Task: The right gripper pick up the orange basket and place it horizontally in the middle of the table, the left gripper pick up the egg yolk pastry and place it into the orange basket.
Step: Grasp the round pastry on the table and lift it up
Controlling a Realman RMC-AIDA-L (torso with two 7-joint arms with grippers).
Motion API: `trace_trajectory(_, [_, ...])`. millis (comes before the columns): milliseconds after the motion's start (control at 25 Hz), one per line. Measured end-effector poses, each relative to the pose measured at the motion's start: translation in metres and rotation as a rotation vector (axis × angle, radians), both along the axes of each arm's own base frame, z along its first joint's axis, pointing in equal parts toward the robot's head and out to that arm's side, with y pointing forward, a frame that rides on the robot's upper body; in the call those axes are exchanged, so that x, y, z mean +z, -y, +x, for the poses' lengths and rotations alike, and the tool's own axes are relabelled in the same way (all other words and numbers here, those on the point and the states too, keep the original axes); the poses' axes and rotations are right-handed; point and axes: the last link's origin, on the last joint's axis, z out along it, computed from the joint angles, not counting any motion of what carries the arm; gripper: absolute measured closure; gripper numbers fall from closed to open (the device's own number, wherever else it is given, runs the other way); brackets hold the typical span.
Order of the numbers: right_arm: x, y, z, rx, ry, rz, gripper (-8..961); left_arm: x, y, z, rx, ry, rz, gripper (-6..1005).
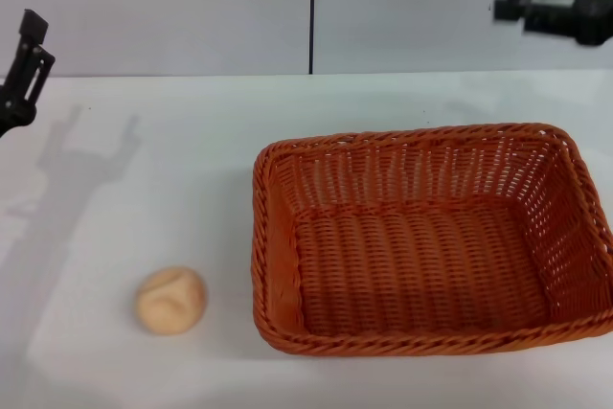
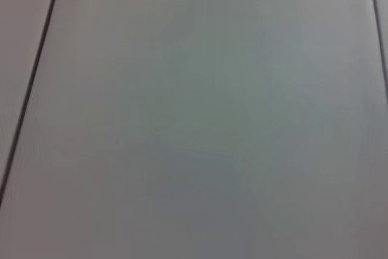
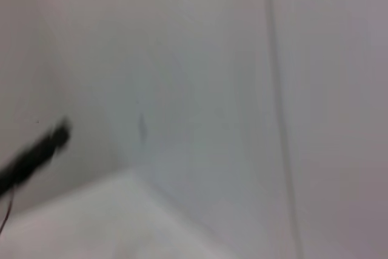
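My left hand (image 1: 24, 69) hangs raised at the bench's (image 1: 144, 150) far left edge, holding nothing; it is wide open. The pastry (image 1: 170, 300) sits near the front, left of the basket (image 1: 431, 237), apart from it. The basket lies lengthwise, empty. My right hand (image 1: 517, 5) hovers high at far right, holding nothing, its opening unclear.

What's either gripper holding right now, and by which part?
Nothing. The left gripper and right gripper are both raised, clear of the table. The orange basket and egg yolk pastry sit untouched.
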Motion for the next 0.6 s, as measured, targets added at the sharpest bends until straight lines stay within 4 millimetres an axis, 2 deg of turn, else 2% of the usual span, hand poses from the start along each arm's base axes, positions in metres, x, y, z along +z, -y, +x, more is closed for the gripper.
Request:
trace_trajectory(160, [0.002, 0.018, 0.025, -0.026, -0.188, 0.203, 458, 0.0, 0.005, -0.001, -0.024, -0.023, -0.02, 204])
trace_trajectory(280, [0.001, 0.038, 0.051, -0.068, -0.317, 0.347, 458, 0.007, 0.013, 0.003, -0.17, -0.069, -0.132, 205])
trace_trajectory(360, [0.0, 0.052, 0.067, -0.106, -0.38, 0.435, 458, 0.007, 0.013, 0.003, -0.17, -0.069, -0.132, 205])
trace_trajectory(440, [0.0, 0.066, 0.082, -0.144, -0.429, 0.537, 458, 0.024, 0.019, 0.007, -0.313, -0.093, -0.32, 205])
trace_trajectory(520, [0.001, 0.081, 0.096, -0.182, -0.464, 0.624, 458, 0.031, 0.02, 0.005, -0.343, -0.108, -0.419, 205])
trace_trajectory(560, [0.006, 0.094, 0.107, -0.218, -0.499, 0.707, 458, 0.032, 0.021, 0.002, -0.352, -0.118, -0.487, 205])
trace_trajectory(600, [0.006, 0.094, 0.107, -0.218, -0.499, 0.707, 458, 0.032, 0.022, 0.001, -0.355, -0.127, -0.534, 205])
